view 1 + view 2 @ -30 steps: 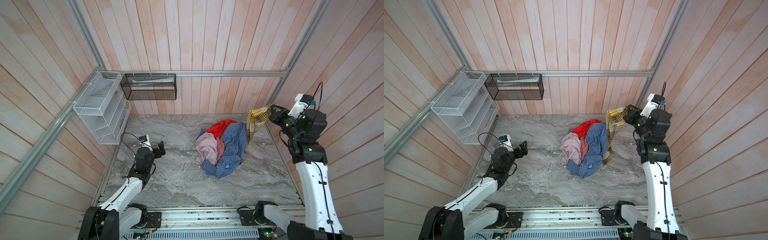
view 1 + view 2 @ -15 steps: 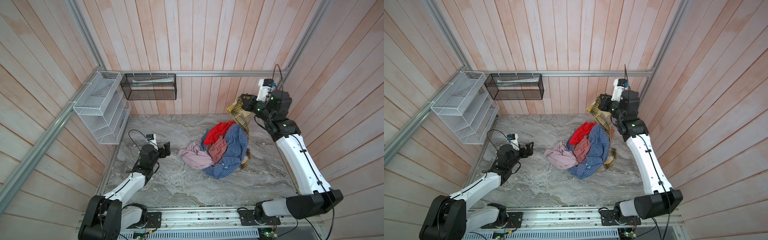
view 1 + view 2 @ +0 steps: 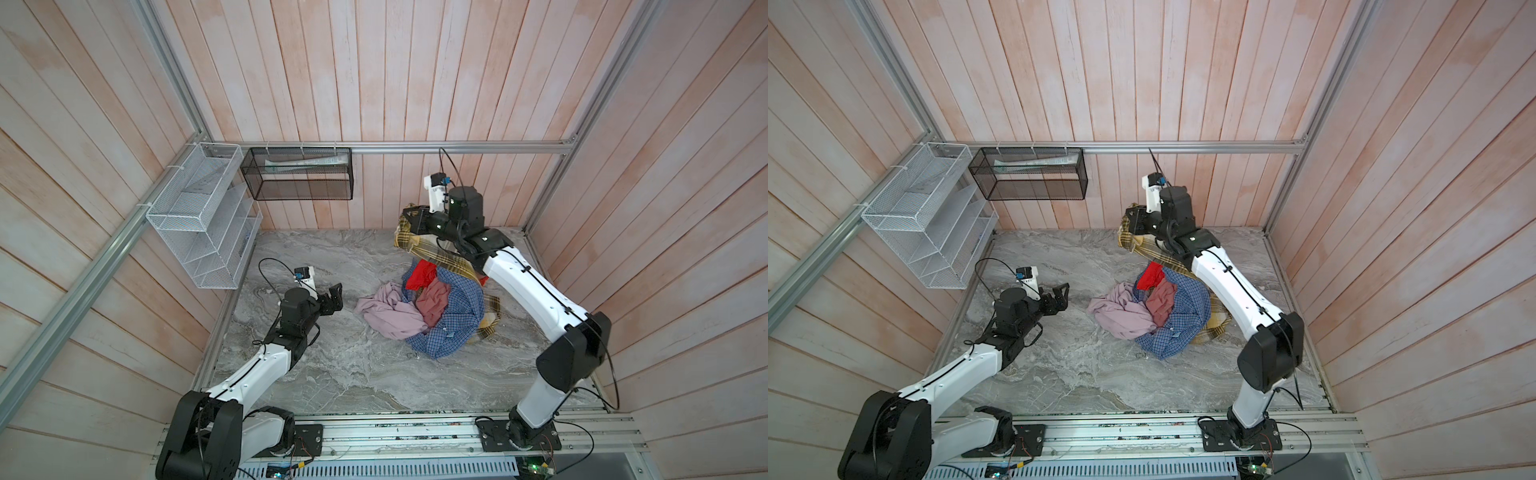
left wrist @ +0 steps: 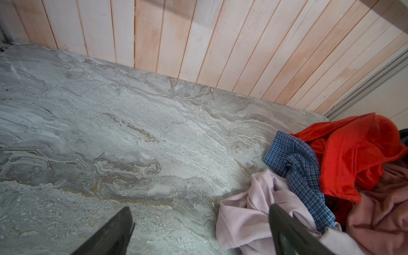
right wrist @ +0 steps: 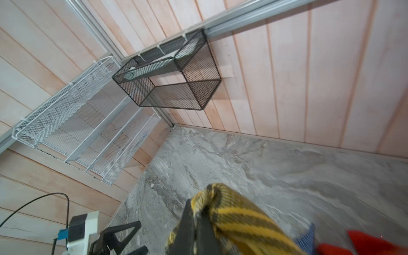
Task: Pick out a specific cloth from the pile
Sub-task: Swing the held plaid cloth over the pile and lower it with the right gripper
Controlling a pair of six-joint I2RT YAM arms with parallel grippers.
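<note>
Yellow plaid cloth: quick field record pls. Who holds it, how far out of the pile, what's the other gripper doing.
cloth: mustard plaid, one end raised off the table
held by: right gripper, shut on the cloth
free of pile: no; it trails under the right arm, far end lying against the blue checked shirt
pile: the shirt, red garment, pale pink piece, salmon piece
left gripper: open, empty, apart from the pink piece
</note>
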